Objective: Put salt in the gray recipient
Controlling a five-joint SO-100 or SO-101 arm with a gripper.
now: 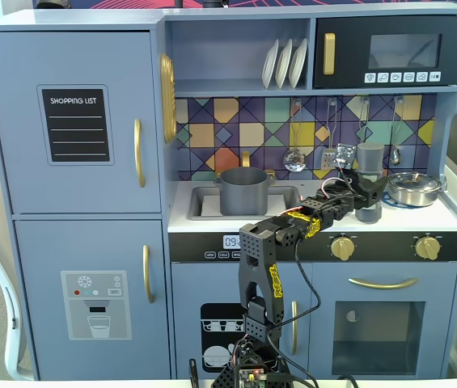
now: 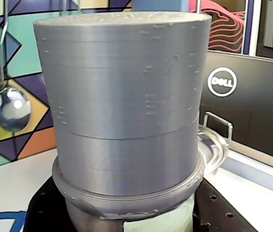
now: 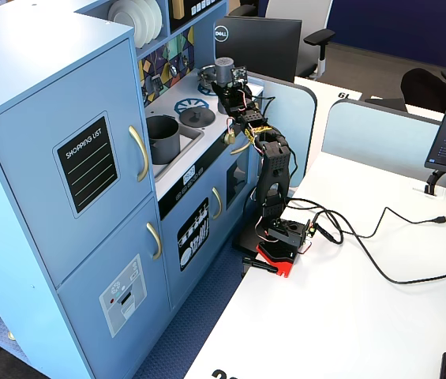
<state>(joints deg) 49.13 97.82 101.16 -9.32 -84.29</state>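
Observation:
The salt shaker [image 1: 369, 158] is a tall gray cylinder with a wider collar, upright on the right of the toy kitchen's counter. It fills the wrist view [image 2: 126, 96] and shows at the far end of the counter in the other fixed view [image 3: 223, 69]. My gripper [image 1: 366, 194] [image 2: 131, 220] [image 3: 224, 85] is closed round the shaker's narrow lower part, under the collar, with a black finger [image 2: 44, 208] on each side. The shaker's base looks to be on or just above the counter. The gray pot [image 1: 244, 191] [image 3: 162, 138] stands in the sink to the left, open on top.
A steel pan with a glass lid [image 1: 413, 187] [image 2: 214, 145] sits right of the shaker. A ladle [image 1: 294, 158] [image 2: 9, 107] and other utensils hang on the tiled back wall. A shelf with plates [image 1: 285, 63] overhangs the sink. A Dell monitor [image 2: 222, 82] stands beyond.

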